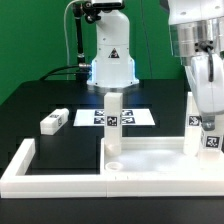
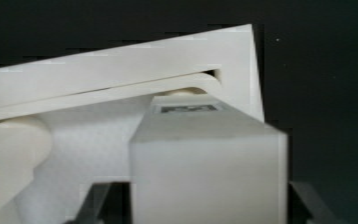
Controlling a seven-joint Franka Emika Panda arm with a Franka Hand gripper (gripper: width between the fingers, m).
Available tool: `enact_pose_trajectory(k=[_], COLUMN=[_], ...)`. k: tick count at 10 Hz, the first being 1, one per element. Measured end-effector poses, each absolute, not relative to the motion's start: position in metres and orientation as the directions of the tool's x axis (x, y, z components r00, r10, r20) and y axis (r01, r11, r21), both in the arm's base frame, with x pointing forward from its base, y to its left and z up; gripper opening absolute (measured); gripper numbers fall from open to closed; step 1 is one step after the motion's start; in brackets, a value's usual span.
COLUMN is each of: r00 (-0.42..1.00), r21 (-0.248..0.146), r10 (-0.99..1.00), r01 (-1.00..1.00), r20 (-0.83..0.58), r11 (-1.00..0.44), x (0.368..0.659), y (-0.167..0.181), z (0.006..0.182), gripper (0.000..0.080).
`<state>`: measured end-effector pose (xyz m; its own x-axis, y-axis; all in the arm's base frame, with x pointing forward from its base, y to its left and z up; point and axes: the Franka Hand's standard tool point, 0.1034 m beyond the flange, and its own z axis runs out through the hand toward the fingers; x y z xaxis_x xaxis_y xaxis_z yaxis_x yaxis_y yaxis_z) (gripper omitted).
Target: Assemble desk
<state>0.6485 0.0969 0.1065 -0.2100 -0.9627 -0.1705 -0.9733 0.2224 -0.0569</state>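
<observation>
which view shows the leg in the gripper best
The wrist view: the held leg fills the frame, standing just above the tabletop. In the exterior view the gripper hides most of it; only its tagged lower part shows.

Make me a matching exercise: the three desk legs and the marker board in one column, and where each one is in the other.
Legs are counted from the exterior view's left.
1. first leg
2. second leg
3. third leg
4. marker board

A. upright on the tabletop
B. flat, behind the tabletop
C. held in the tool
D. lying on its side

Pairs: 1-D, 2-A, 3-C, 4-B
</observation>
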Motion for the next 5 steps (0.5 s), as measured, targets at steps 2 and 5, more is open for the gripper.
enact_pose_trajectory(k=[2, 5], r00=[-0.274, -0.032], r21=[-0.048, -0.128], r10=[-0.943, -0.986], r01=[-0.956, -0.99], r20=[-0.188, -0.166], r11=[0.288, 0.054], x=[0.6481, 0.6529], y=[0.096, 0.1009], z=[0.1062, 0.1072], gripper=[0.0292, 0.0509])
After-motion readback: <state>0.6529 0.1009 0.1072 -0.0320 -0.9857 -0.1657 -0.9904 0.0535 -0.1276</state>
